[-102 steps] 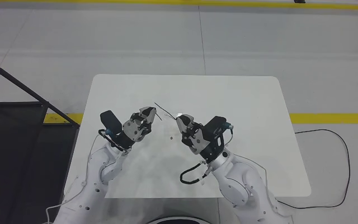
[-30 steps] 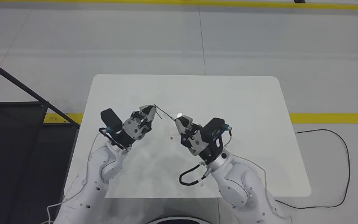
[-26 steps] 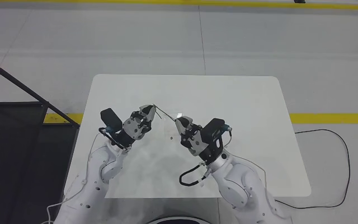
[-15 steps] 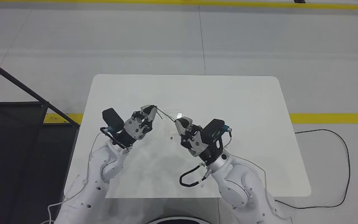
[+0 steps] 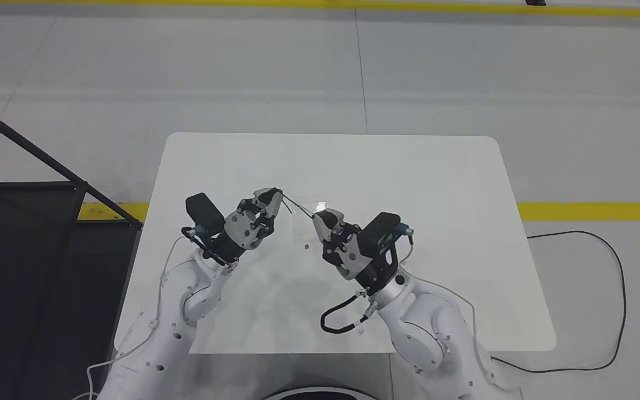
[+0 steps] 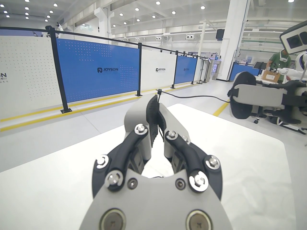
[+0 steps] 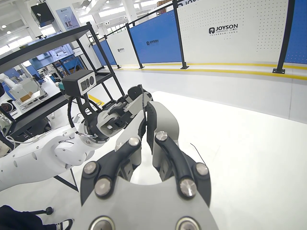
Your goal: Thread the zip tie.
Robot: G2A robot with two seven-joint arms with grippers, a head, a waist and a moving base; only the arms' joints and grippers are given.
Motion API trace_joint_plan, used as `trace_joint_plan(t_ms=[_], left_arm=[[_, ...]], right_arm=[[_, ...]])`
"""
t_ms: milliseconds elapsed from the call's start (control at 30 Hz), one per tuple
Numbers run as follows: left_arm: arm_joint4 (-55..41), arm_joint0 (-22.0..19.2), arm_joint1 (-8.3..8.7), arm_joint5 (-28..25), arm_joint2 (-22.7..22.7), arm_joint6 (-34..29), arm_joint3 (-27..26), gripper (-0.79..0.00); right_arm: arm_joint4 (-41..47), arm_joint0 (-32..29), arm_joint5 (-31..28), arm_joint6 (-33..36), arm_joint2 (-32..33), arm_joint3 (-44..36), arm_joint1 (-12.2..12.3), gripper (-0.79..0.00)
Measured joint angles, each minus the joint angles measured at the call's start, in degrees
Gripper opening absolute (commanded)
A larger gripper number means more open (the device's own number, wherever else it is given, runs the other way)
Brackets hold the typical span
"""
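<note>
Two tools, one tie: in the middle of the top view, over the left half of the white table (image 5: 430,180), my left tool (image 5: 270,196) and my right tool (image 5: 322,212) point at each other, tips close but apart. The single black zip tie (image 5: 291,205) spans the gap between them as a thin dark line, lifted off the table.

My left wrist view gives the detail the overhead one lacks. My left tool's pads are pressed together on the tie, whose small square head stands just past the fingertips, and the strap runs from the head towards the other tool.

In my right wrist view, my right tool is likewise closed, with the strap pinched between its black ribbed pads and rising past the tips in front of my left tool.

Blue and white fence panels (image 6: 108,72) behind the table carry printed logos, several in each wrist view. From above, a yellow floor line (image 5: 580,211) runs off to the right edge.
</note>
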Motion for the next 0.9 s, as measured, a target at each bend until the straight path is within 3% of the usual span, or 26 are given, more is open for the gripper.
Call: trace_joint_plan(t_ms=[900], left_arm=[[-0.6, 0.1, -0.18, 0.4, -0.1, 0.1, 0.0, -0.785]], right_arm=[[-0.4, -0.5, -0.4, -0.3, 0.2, 0.0, 0.0, -0.785]])
